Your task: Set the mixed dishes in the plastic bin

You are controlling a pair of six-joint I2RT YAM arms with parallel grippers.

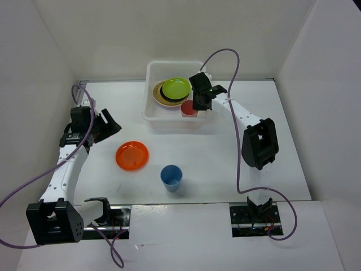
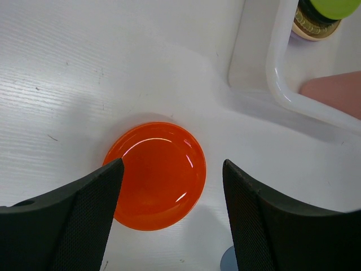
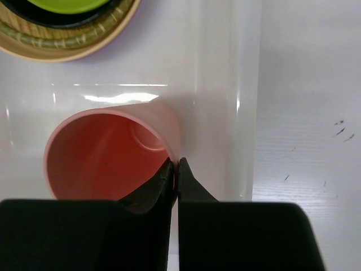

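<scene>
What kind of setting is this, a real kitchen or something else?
Probably a robot test booth: plain white walls box in a white table, two arms are bolted at its near edge, and a plastic bin, orange plate and blue cup serve as props.

Left gripper spread wide, right gripper pinched closed.

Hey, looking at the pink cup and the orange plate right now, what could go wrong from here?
The right tool pinches only the thin rim of the pink cup inside the bin, so the cup may slip or tip toward the plate stack on release. The left tool is open above the flat orange plate; it may skid off the low edge and shove the plate toward the nearby blue cup.
</scene>
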